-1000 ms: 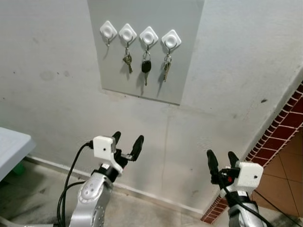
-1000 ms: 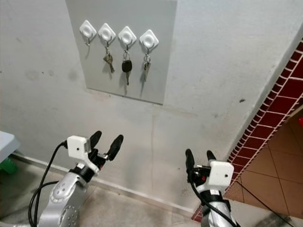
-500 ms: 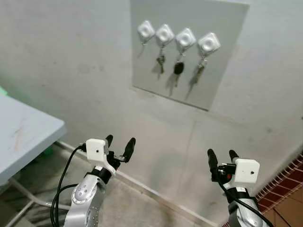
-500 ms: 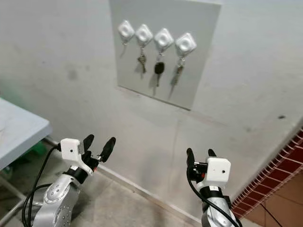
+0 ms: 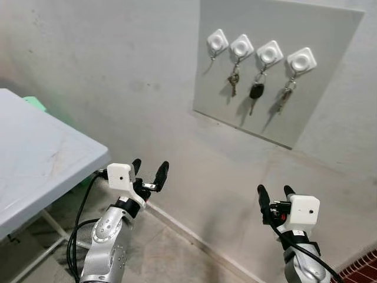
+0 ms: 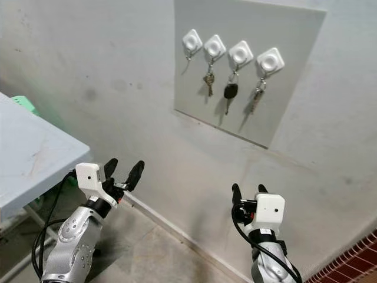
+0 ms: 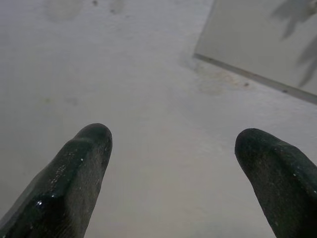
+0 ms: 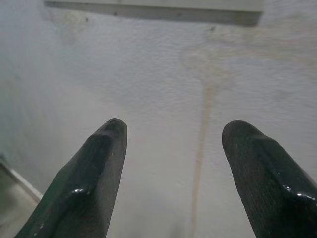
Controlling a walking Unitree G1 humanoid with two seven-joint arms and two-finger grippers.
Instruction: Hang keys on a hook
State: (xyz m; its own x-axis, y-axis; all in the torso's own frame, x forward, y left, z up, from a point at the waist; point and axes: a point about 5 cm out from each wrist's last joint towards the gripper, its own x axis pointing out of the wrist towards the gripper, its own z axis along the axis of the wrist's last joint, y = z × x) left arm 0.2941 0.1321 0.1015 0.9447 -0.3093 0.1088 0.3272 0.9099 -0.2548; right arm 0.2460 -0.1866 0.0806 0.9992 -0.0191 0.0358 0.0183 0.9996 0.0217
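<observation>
A grey board on the wall carries a row of white hooks. The leftmost hook has no keys on it. Keys hang from the second hook, a black-headed key from the third, and a key bunch from the fourth. My left gripper is open low at the left, well below the board, with nothing between its fingers. My right gripper is open low at the right, also holding nothing, its fingers facing bare wall.
A grey table stands at the left, with its metal legs on the floor. Something green shows behind it. The plastered wall runs close ahead, and red tiles sit at the lower right corner.
The whole view has swung left: the board has shifted to the right in the picture and more of the table has come in. Both grippers stay open and held low.
</observation>
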